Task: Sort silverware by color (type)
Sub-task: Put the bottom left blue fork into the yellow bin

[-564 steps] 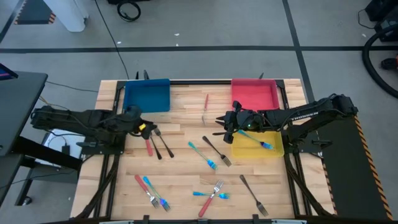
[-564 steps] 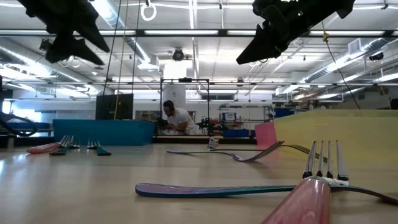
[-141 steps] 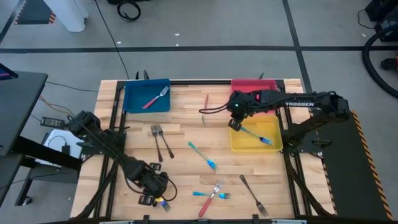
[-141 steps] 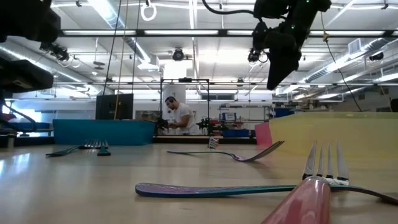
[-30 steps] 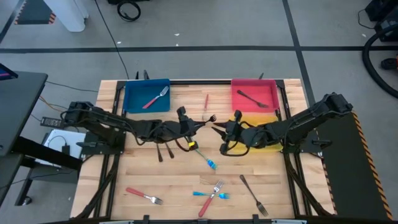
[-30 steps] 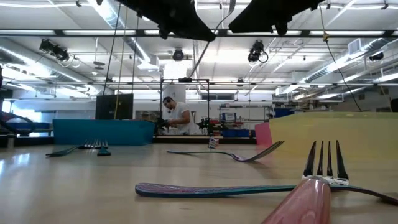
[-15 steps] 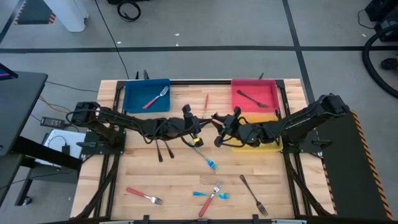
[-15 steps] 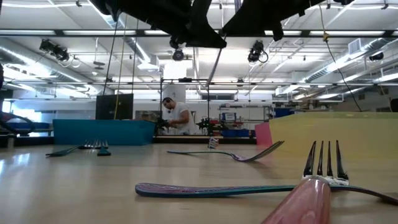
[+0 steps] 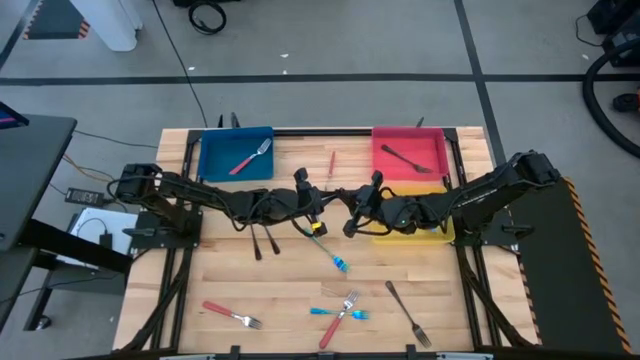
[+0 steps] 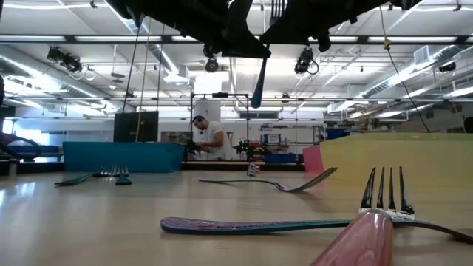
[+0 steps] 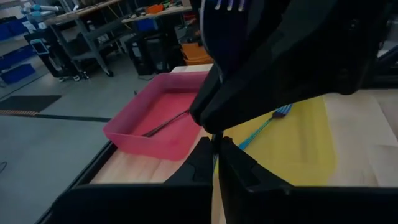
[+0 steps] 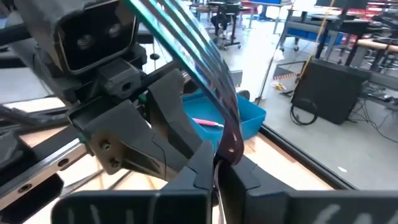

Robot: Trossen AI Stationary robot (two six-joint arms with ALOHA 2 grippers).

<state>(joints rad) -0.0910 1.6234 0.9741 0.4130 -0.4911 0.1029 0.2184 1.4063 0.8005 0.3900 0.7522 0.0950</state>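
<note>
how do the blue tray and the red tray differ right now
The blue tray sits at the table's back left, the red tray at the back right. The blue tray holds a red-handled fork; the red tray holds a dark metal fork. The red tray adjoins a yellow tray; nothing adjoins the blue one. Both are shallow, rectangular and hold one fork each.

A light blue-handled fork [image 9: 333, 194] hangs in the air at frame centre in the high view, and a second blue fork [image 9: 330, 249] lies on the wood just below it. A red-handled fork [image 9: 251, 157] rests in the blue tray at upper left, a dark metal fork [image 9: 404, 158] in the red tray at upper right, and a blue fork [image 11: 266, 124] in the yellow one. Two dark forks [image 9: 259, 238] lie left of centre, a red fork [image 9: 230, 315] at lower left, a crossed cluster of blue and red forks [image 9: 342, 309] at bottom centre, and one dark fork [image 9: 408, 314] to its right.
</note>
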